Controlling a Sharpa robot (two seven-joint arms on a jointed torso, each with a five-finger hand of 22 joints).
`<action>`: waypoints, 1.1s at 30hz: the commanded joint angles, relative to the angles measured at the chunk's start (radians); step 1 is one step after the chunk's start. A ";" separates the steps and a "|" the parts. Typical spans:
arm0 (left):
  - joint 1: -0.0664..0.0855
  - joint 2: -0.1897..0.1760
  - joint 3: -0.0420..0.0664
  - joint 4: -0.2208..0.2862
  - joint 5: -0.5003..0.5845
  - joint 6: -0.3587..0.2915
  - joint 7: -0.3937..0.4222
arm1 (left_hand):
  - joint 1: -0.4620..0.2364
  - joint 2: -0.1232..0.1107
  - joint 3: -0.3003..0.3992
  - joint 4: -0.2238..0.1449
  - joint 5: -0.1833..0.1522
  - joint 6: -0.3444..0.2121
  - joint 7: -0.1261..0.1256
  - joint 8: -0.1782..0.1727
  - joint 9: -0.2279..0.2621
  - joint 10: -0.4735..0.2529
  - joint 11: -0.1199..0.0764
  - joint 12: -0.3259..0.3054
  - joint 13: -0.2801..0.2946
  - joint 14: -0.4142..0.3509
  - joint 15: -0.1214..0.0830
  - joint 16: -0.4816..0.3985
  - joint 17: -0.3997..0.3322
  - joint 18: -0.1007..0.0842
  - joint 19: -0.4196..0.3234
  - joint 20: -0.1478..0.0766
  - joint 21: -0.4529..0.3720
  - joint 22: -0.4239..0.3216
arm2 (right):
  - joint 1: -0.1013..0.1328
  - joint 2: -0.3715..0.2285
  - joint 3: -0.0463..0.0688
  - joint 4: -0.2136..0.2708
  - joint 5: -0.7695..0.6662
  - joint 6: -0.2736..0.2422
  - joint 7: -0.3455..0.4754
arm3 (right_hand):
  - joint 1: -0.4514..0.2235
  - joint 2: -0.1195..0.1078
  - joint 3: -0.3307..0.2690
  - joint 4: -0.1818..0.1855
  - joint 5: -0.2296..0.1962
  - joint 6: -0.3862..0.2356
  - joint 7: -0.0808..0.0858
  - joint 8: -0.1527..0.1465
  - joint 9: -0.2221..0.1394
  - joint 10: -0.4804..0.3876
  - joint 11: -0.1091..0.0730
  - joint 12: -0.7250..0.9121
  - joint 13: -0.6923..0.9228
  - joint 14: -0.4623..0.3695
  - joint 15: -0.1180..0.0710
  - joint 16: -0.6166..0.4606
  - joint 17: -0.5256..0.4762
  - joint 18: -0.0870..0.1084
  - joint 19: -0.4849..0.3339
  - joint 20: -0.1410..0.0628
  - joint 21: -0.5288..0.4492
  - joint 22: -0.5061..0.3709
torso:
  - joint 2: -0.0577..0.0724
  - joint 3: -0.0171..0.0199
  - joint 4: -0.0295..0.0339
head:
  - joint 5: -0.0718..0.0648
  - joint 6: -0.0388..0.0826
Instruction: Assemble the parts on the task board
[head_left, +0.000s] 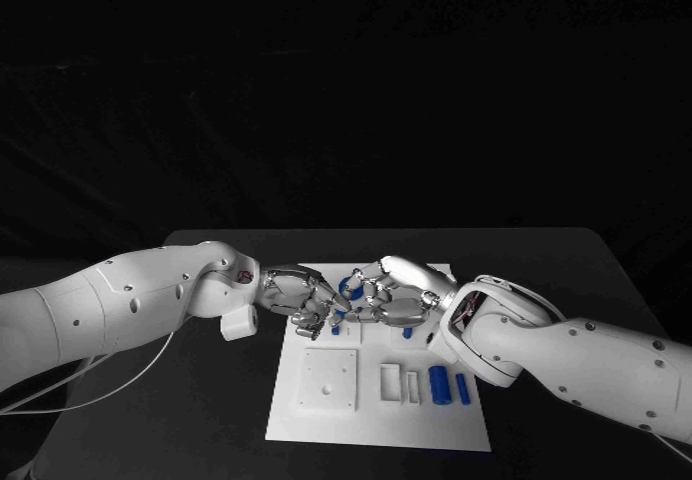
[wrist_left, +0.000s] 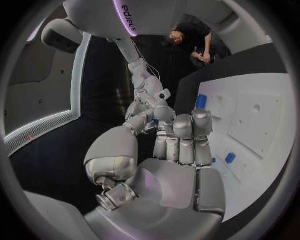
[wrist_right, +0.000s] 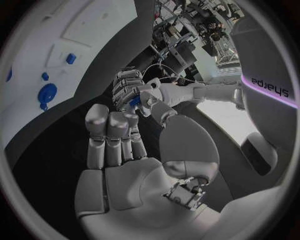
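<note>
Above the far half of the white task board (head_left: 378, 400), we see the left robot hand (head_left: 299, 299) and the right robot hand (head_left: 392, 296) meeting fingertip to fingertip over the black counter (head_left: 577, 270). A small blue part (head_left: 348, 287) shows between their fingers, and in the right wrist view a blue piece (wrist_right: 134, 102) sits in the left robot hand's curled fingers. We take the left robot hand to be gripping that part. The right robot hand's fingers lie side by side and reach towards it, but we cannot tell whether they pinch it or only touch it.

On the board's near half, two blue cylinders (head_left: 438, 385) lie side by side near the right edge, next to a white rectangular block (head_left: 392, 381) and a larger square plate (head_left: 329, 379). More blue parts (head_left: 408, 333) stand on the board just under the hands. From the left wrist view we see other blue pieces (wrist_left: 230, 158) on the board beyond the fingers.
</note>
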 joint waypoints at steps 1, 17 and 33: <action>0.001 0.001 0.001 0.002 0.003 -0.009 0.012 | 0.018 0.008 0.090 -0.085 -0.007 -0.001 0.005 -0.006 0.001 -0.007 -0.001 -0.001 0.001 -0.025 -0.029 -0.005 -0.002 -0.002 -0.005 -0.118 -0.006 0.007 | -0.003 0.003 -0.002 0.002 -0.012 0.024 0.004 | -0.013 0.002 0.010 0.000 -0.005 0.028 0.018 0.003 0.002 0.003 -0.007 0.005 0.000 0.001 -0.006 -0.004 0.001 0.099 0.001 -0.001 0.007 0.017 | 0.000 0.0000 0.0002 | 0.000 -0.001; 0.001 -0.001 0.001 0.005 0.024 -0.050 -0.018 | 0.024 -0.035 0.086 -0.056 -0.135 -0.055 0.027 -0.084 -0.048 -0.022 0.019 -0.008 -0.005 -0.036 -0.013 -0.014 -0.009 -0.005 -0.013 -0.119 -0.014 0.007 | -0.004 0.003 -0.003 0.003 -0.035 0.010 -0.011 | -0.017 0.002 0.040 -0.005 -0.021 0.046 0.012 0.009 0.009 0.010 -0.013 0.008 0.002 0.003 -0.012 -0.002 0.005 0.099 0.006 -0.003 0.012 0.017 | 0.000 -0.0004 0.0006 | 0.001 -0.004; 0.001 -0.007 0.001 0.005 0.039 -0.076 -0.033 | -0.058 -0.131 -0.083 -0.042 -0.222 -0.153 0.063 -0.172 -0.144 -0.048 0.052 -0.016 -0.005 -0.047 0.017 -0.027 -0.014 0.005 -0.027 -0.102 -0.029 0.003 | -0.004 -0.001 -0.003 -0.005 -0.045 0.005 -0.022 | -0.025 0.006 0.058 0.001 -0.027 0.056 0.008 0.011 0.012 0.017 -0.017 0.009 0.003 0.004 -0.015 0.000 0.008 0.099 0.009 -0.003 0.014 0.017 | 0.000 -0.0001 -0.0006 | 0.000 -0.005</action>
